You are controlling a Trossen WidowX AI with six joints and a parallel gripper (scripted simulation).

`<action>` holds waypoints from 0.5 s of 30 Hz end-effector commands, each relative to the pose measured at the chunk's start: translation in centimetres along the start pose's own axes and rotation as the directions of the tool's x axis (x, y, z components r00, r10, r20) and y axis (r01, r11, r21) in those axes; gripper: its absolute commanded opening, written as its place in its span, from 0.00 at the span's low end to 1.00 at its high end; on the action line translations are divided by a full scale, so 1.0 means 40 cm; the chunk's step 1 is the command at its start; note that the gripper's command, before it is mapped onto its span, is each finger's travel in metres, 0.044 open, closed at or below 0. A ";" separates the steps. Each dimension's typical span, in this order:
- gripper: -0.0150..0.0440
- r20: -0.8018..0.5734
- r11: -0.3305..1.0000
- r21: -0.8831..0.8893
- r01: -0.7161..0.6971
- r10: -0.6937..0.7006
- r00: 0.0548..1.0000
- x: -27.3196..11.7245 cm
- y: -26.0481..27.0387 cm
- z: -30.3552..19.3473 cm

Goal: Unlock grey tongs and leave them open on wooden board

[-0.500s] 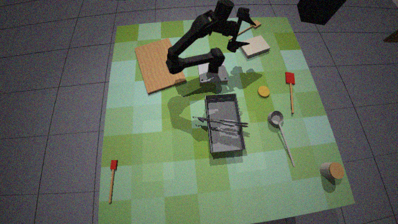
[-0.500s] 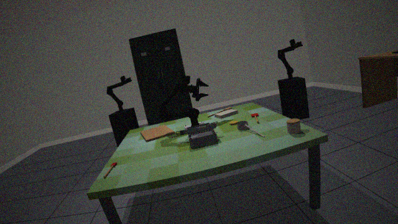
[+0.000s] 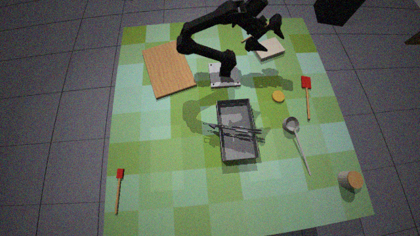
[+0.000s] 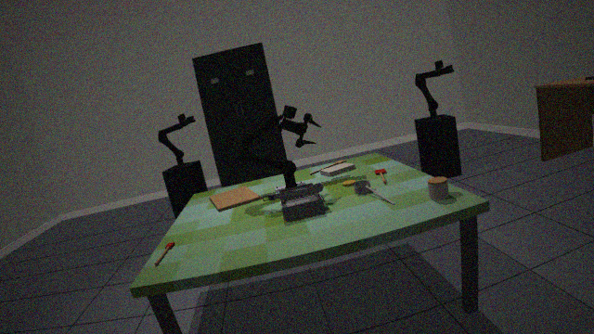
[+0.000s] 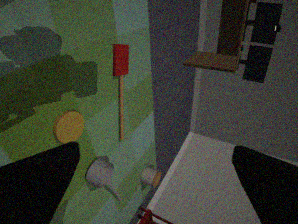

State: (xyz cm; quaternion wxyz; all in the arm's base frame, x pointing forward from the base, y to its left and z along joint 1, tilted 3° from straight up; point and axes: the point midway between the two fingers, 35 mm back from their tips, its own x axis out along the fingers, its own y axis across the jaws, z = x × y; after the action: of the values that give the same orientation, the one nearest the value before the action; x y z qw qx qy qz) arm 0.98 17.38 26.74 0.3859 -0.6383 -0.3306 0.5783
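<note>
The tabletop (image 3: 197,203), covered in green and pale checks, carries everything here. My arm (image 3: 203,36) rises from its base plate and folds high over the far side, and my hand (image 3: 266,36) hangs in the air above the far right part of the tabletop with its fingers (image 3: 277,26) spread wide apart and nothing between them. In the wrist view the two dark fingertips frame the right edge of the tabletop and the floor beyond.

The wooden board (image 3: 168,68) lies flat at the far left, just beside my base. The roasting tin (image 3: 237,131) sits in the middle, in front of my base, long side running toward the near edge. The grey tongs (image 3: 234,129) rest across the tin, lying over both long rims with one end reaching out past the left rim; they are well apart from my hand.

A pale block (image 3: 270,48) lies under my hand. To the right of the tin lie a ladle (image 3: 291,125), a red spatula (image 3: 306,93) and a yellow disc (image 3: 278,96). A cork-topped cup (image 3: 350,179) stands upright near the right front corner. A second red spatula (image 3: 119,188) lies at the near left.
</note>
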 end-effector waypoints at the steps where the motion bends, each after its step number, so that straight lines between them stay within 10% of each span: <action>1: 1.00 -0.127 0.891 0.448 -0.066 0.136 0.983 0.052 -0.024 -0.062; 8: 1.00 -0.299 0.367 0.917 0.160 0.363 0.883 0.133 -0.026 -0.219; 15: 1.00 -0.339 -0.104 0.884 0.455 0.528 0.779 0.173 0.007 -0.351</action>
State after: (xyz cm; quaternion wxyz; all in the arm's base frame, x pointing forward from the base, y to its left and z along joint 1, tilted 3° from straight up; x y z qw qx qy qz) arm 9.53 21.25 25.27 0.6827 -0.4736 0.1592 0.5332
